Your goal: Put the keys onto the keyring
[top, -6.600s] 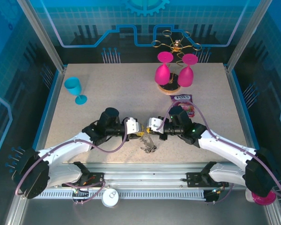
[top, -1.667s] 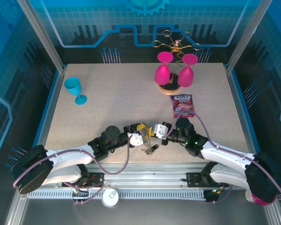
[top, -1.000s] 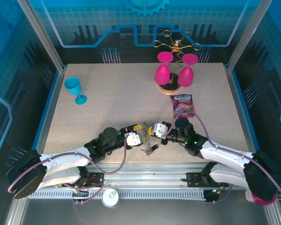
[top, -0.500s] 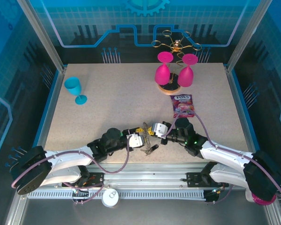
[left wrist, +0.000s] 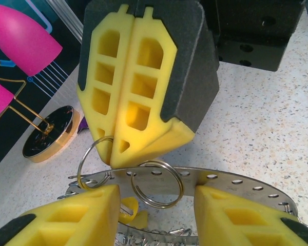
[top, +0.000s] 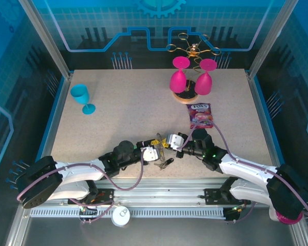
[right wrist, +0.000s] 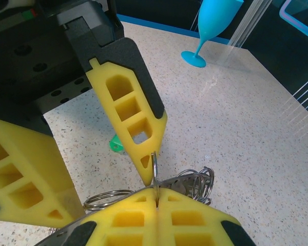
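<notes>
The keyring is a flat metal band with punched holes, held well above the table near the front edge. My right gripper is shut on a thin wire split ring at the band's rim, its pads pressed together. My left gripper is open, and a silvery split ring hangs between its fingers, touching neither. A yellow key head lies below the band. A green key head sits on the table behind the left fingers. More split rings bunch at the rim.
A blue goblet stands at the far left. Two pink goblets hang on a gold wire stand at the back, with a snack packet in front of them. The table's front rail runs close in front of both grippers.
My left gripper has slid slightly right, closer around the keyring, and its jaws have widened a little. The right gripper has stayed shut in place.
</notes>
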